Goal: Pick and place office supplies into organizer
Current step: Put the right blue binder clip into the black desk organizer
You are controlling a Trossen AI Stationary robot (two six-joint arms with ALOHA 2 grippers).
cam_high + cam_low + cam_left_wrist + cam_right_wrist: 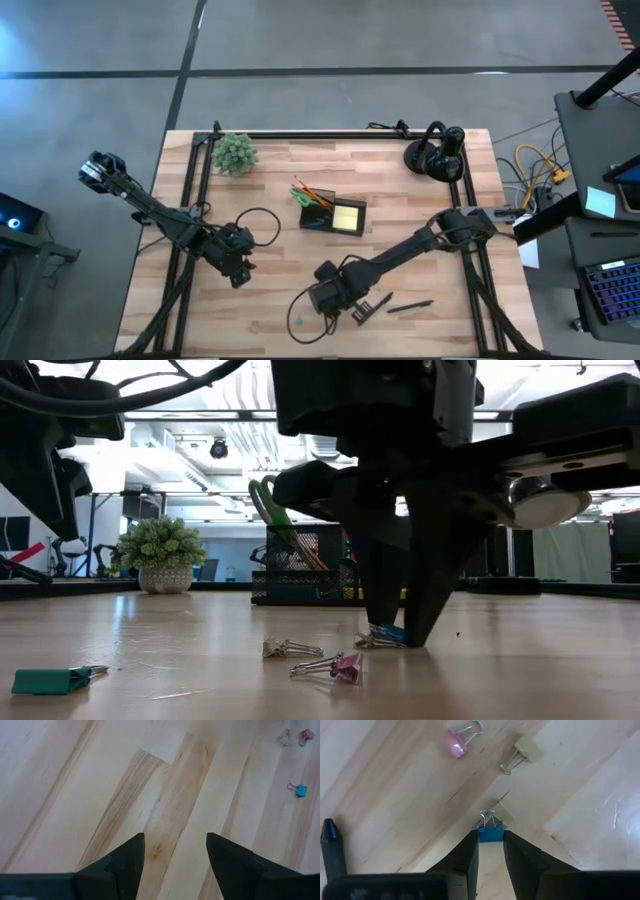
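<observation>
My right gripper (pixel 490 845) points down at the table's near middle, its fingertips closed on a small blue binder clip (pixel 490 834) that lies on the wood. Just beyond it lie a pink clip (pixel 454 745) and a beige clip (pixel 527 749). The black organizer (pixel 322 217) stands mid-table with a yellow sticky pad (pixel 348 217), orange pencils and green-handled scissors (pixel 268 505) in it. A black pen (pixel 410 306) lies on the table right of the gripper. My left gripper (pixel 175 852) hovers open over bare wood at the left. My right gripper pinches the blue clip's body (pixel 490 836) by its two sides between its fingertips (pixel 415 632), coming from above and pointing down. The clip's wire handles (pixel 486 817) stick out past the fingers. The clip rests on the table.
A green clip (pixel 50 680) lies apart near the table's front. A potted plant (pixel 235 152) stands at the far left and a round black headphone-like object (pixel 437 152) at the far right. A black metal frame (pixel 190 200) runs along the table's sides.
</observation>
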